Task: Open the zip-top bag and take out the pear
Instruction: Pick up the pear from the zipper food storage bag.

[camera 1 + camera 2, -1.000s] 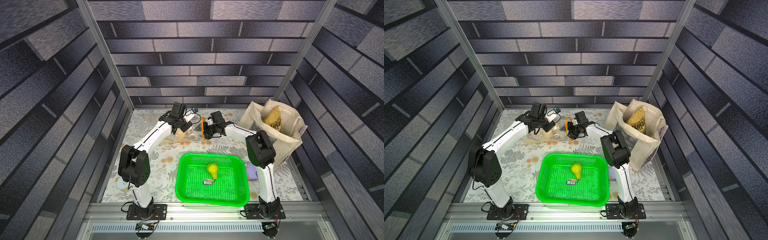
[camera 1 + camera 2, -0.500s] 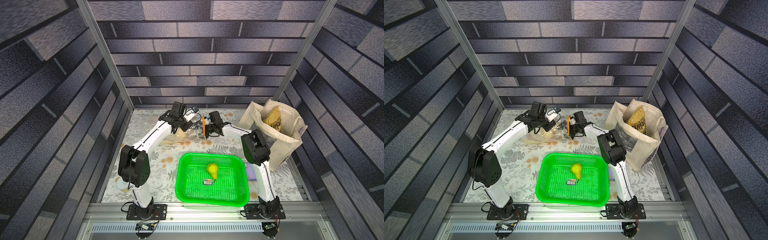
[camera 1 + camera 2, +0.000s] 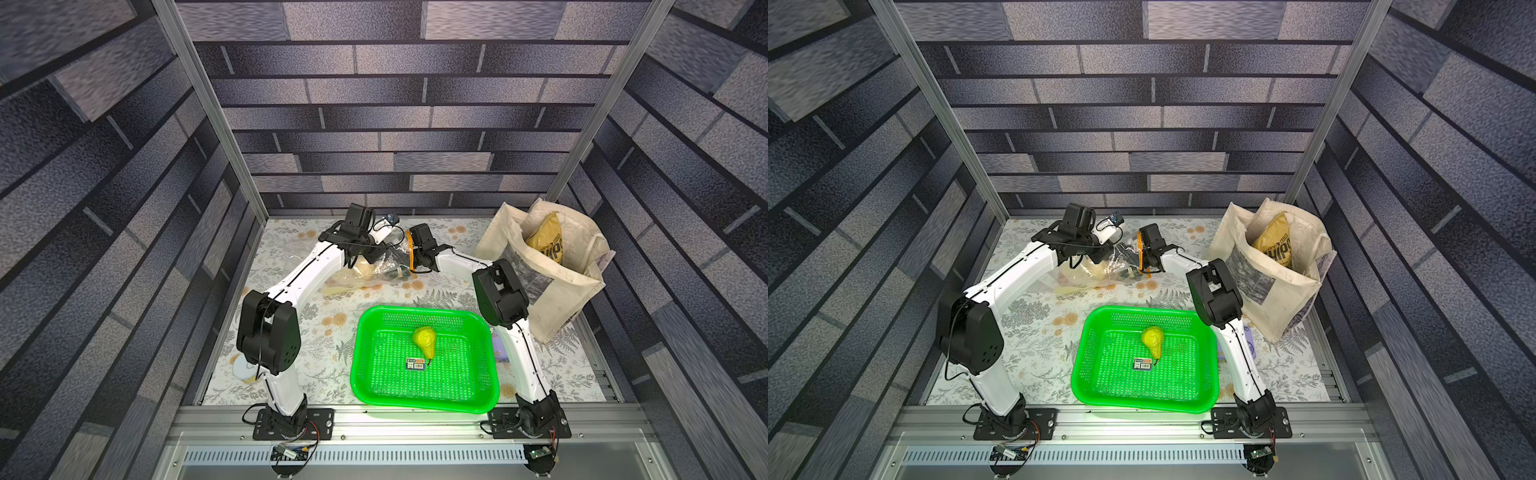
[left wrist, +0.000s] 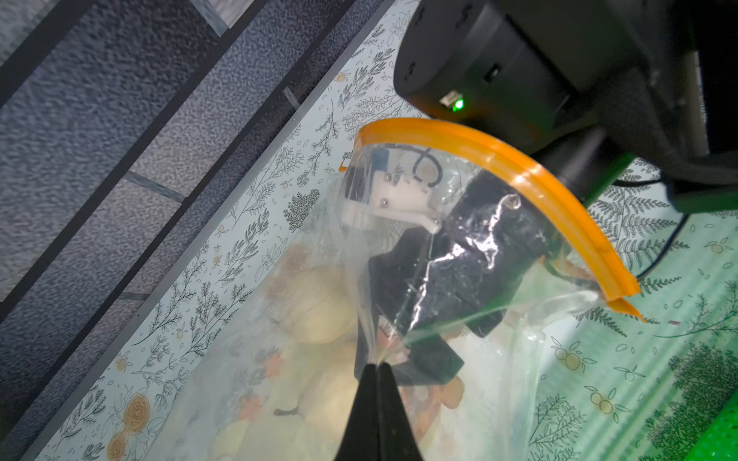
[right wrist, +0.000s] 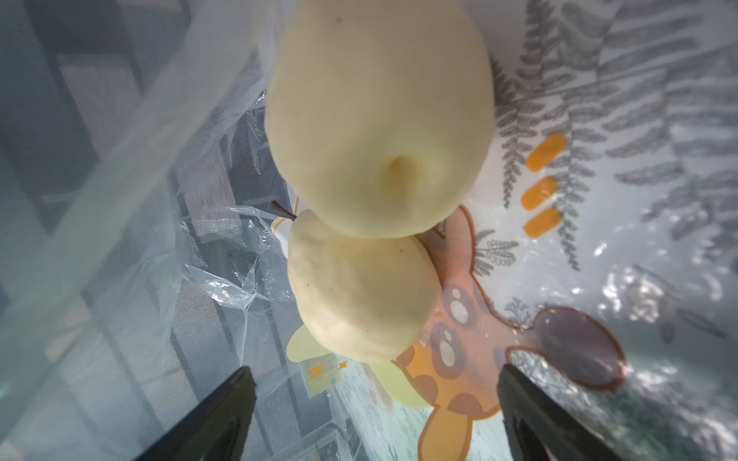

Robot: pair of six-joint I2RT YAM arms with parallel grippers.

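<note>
the left gripper (image 4: 377,365) is pinching a fold of the zip-top bag (image 4: 519,319), jaws closed. the right gripper (image 5: 375,371) is reaching inside the bag past the orange zip strip (image 4: 499,159), jaws spread wide and gripping nothing, with two pale pears (image 5: 359,295) lying just ahead of its fingertips. compared with a second ago, the right jaws are standing wider and its arm is leaning farther in.
</note>
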